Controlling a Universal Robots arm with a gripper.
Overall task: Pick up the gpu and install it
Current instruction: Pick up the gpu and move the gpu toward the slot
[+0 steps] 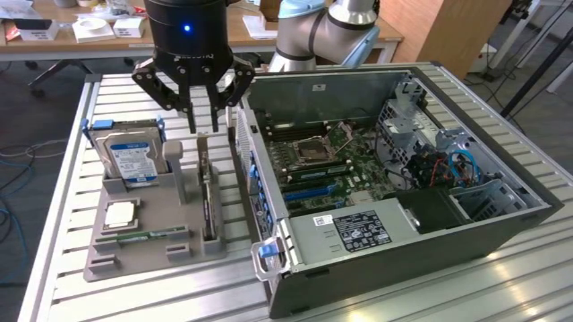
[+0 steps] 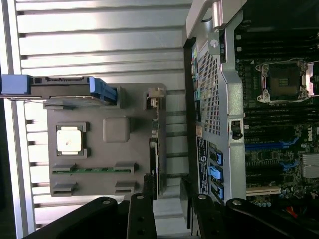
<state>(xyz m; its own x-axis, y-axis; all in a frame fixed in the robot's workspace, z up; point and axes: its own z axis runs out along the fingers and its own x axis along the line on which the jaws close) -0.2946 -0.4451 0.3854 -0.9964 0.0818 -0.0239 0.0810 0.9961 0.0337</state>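
Jaws gape over gpu point(image 1: 209, 201), computer case point(image 1: 403, 268) just beside.

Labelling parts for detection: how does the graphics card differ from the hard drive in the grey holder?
The hard drive is a boxy silver block with a blue-white label; the graphics card is thin and dark. The hard drive stands tall, broad face showing; the graphics card sits low on its long edge. Both rest in slots of the holder.
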